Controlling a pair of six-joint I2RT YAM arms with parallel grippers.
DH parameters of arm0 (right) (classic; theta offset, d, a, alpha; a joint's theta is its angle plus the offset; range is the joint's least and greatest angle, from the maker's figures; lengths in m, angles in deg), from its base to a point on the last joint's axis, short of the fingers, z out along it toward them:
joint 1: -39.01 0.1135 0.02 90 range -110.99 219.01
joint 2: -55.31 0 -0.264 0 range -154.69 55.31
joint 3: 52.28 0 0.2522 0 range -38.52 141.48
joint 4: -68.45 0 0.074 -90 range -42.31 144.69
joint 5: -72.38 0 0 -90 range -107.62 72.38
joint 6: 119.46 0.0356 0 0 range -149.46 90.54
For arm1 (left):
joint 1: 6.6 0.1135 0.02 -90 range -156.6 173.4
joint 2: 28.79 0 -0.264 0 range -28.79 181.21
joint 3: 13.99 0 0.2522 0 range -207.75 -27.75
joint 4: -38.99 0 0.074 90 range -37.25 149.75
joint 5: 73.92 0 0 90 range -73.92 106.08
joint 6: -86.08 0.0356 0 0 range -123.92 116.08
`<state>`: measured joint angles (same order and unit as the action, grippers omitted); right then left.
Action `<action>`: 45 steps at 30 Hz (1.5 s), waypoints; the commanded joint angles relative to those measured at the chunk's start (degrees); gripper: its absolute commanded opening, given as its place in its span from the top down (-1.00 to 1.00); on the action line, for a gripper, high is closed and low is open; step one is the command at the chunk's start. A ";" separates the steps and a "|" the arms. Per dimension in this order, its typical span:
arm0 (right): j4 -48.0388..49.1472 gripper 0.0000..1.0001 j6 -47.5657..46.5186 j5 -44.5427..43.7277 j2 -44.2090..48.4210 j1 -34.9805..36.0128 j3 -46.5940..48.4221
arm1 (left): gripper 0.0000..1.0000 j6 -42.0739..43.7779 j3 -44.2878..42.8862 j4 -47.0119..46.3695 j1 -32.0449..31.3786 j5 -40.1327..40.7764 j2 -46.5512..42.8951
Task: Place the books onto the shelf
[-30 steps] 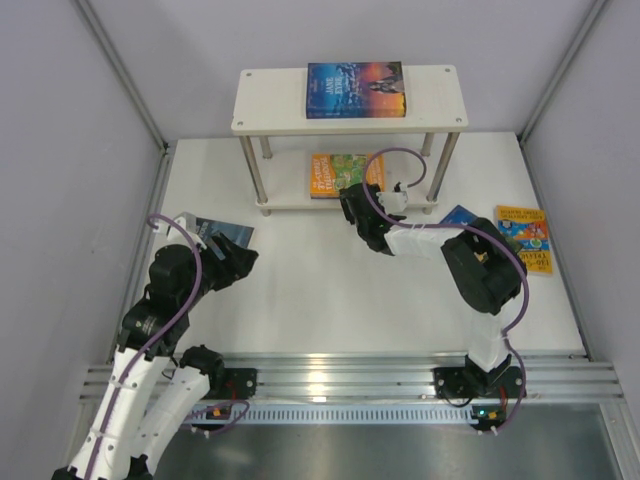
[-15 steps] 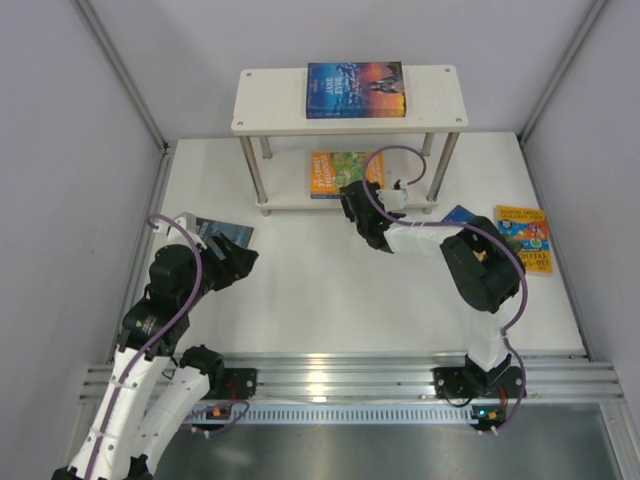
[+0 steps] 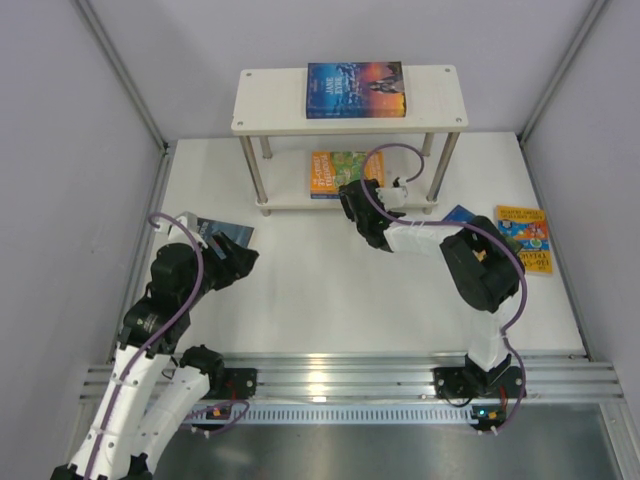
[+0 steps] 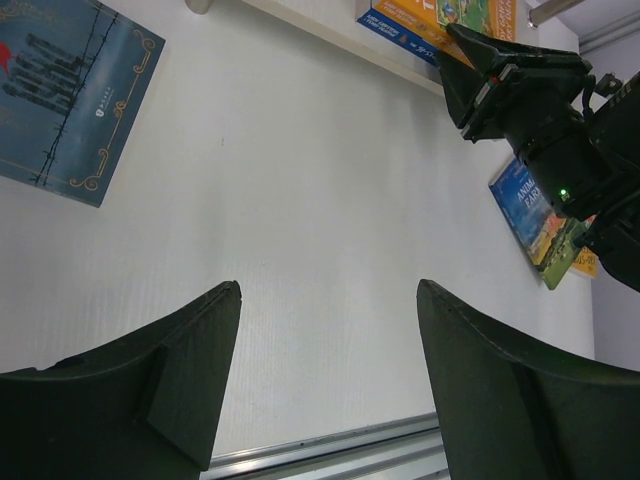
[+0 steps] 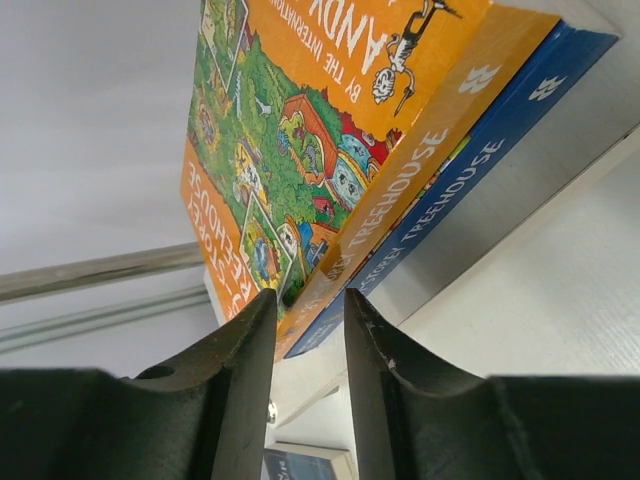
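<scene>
My right gripper (image 5: 308, 305) sits at the front of the shelf's (image 3: 270, 105) lower board, just above the centre of the overhead view. Its jaws stand narrow around the near corner of the orange book (image 5: 300, 150). I cannot tell from the wrist view whether they are pinching that corner or merely flanking it. The orange book lies flat on a blue-spined book (image 5: 470, 165), and both rest on the lower board, their near edges at its front lip.

My left gripper (image 4: 328, 287) hangs spread wide with nothing between its jaws, high over the table (image 3: 320, 290) at the left of the overhead view. Just beside it, towards the upper left, lies a dark blue book (image 3: 228, 234).

By my count three books are shelved: the sunset-cover book (image 3: 355, 90) flat on the top board, and the stacked pair below.

Three remain on the table:
- the dark blue one by my left arm;
- a small blue book (image 3: 460, 215) at the right, partly hidden by my right arm;
- a yellow book (image 3: 527, 240) just right of it.

I'd call the job about half done. The stacked pair may want a nudge deeper.
</scene>
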<state>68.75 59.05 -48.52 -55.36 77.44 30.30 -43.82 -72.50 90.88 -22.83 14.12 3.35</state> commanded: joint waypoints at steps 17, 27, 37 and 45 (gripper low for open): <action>-0.52 -0.22 -29.09 21.74 14.00 5.15 -5.36 | -0.53 -1.41 -2.80 -7.36 10.46 -4.52 14.24; 4.74 -0.50 -28.83 27.37 14.07 11.14 -14.48 | -0.49 2.72 -4.39 -19.46 38.62 5.81 33.68; 2.55 -0.58 -37.97 27.38 29.44 9.99 -24.60 | -0.22 5.97 -18.34 -18.89 44.97 3.97 67.57; 2.81 -0.61 -43.76 21.14 37.02 9.90 -31.55 | -0.16 11.86 -23.63 -14.40 42.69 9.33 74.65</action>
<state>69.67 19.36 -23.84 -20.00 87.85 0.22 -35.41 -96.00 73.53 21.48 19.76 76.96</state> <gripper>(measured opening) 0.802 0.582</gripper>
